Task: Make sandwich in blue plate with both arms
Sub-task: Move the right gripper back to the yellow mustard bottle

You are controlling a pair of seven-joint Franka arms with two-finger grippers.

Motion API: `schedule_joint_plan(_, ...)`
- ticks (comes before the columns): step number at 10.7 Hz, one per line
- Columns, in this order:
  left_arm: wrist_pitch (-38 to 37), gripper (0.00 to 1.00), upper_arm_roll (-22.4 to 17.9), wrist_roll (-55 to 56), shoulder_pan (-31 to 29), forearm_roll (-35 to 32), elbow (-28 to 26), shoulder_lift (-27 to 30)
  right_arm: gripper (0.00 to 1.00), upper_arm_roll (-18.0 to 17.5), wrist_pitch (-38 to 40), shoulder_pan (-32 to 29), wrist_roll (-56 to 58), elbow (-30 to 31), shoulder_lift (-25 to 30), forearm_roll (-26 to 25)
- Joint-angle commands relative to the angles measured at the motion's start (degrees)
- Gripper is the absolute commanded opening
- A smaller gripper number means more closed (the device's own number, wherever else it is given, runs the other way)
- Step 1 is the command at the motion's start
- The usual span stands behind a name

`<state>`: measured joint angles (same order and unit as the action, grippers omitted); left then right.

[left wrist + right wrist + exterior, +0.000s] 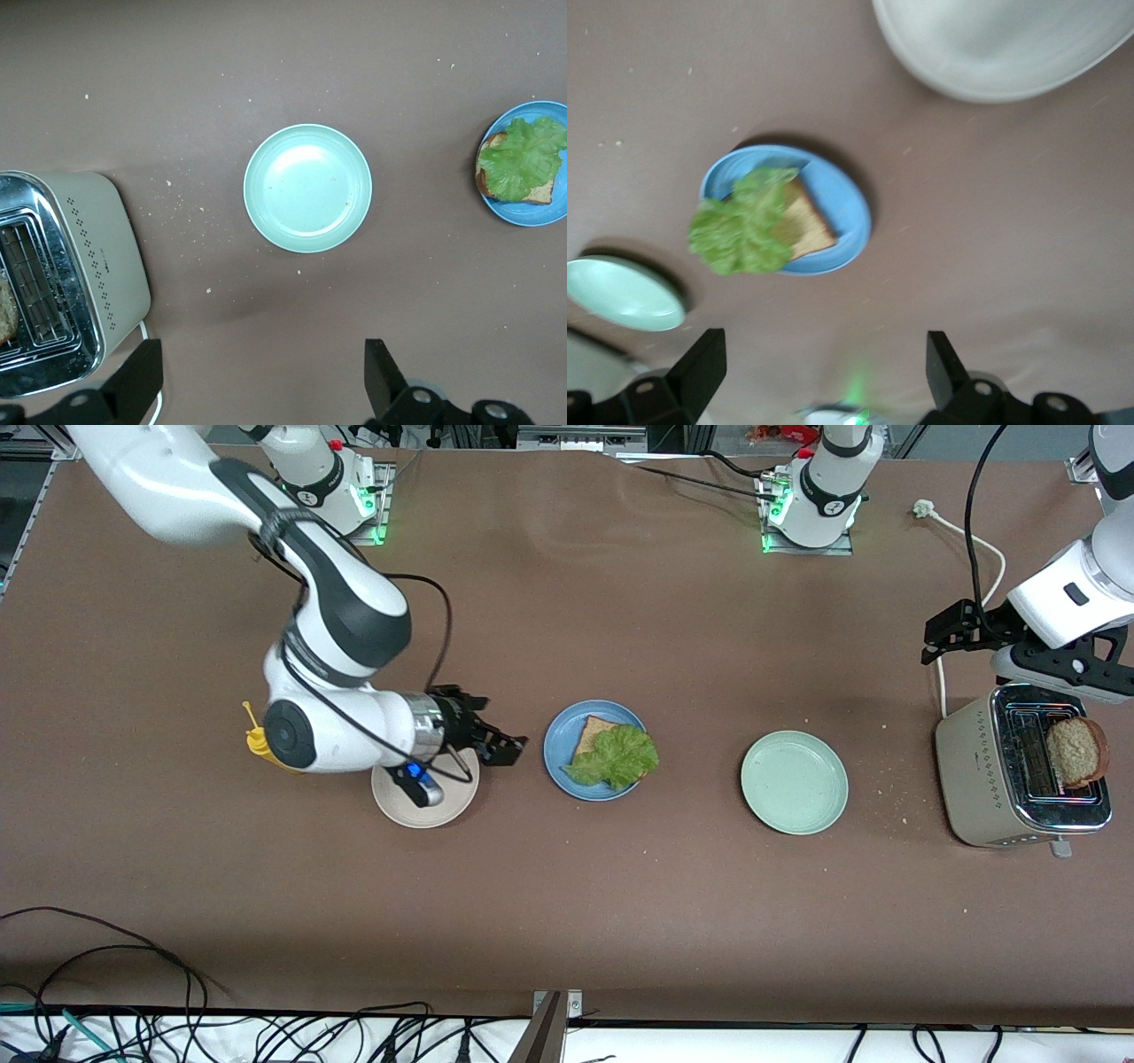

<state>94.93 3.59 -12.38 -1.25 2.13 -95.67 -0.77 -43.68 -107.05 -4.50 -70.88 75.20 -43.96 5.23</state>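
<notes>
While the right gripper (pixel 509 746) hovers beside the blue plate (pixel 558 755) with jaws wide apart (holding nothing), the left gripper (pixel 941 636) waits equally spread, empty, near the toaster (pixel 974 788).

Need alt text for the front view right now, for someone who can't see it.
A blue plate mid-table holds one toast slice under a lettuce leaf. The right gripper, jaws open, hangs above the cream plate beside it. The left gripper, open, is above a toaster holding another slice; a mint plate sits between.
</notes>
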Motion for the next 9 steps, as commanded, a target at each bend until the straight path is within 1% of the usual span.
schedule_joint_plan(1,-1.2,1.00,-0.2,0.3,0.1,1.1,1.4,-0.4,1.00,8.4,11.3,0.0,16.0,2.1,12.2,-5.3)
schedule_joint_plan(3,-1.2,1.00,-0.2,0.3,0.1,1.1,1.4,-0.4,1.00,15.5,15.6,0.1,29.0,2.2,17.1,-5.7)
schedule_joint_plan(5,-1.2,1.00,-0.2,0.3,0.0,1.2,1.4,-0.4,1.00,21.8,18.4,0.1,43.8,2.6,20.2,-8.6)
schedule_joint_plan(7,-1.2,1.00,-0.2,0.3,0.1,1.2,1.4,-0.4,1.00,26.7,17.6,0.2,56.2,4.5,22.4,-11.2)
schedule_joint_plan(9,-1.2,1.00,-0.2,0.3,0.0,1.2,1.4,-0.4,0.99,31.2,13.7,0.1,72.5,4.7,23.5,-10.3)
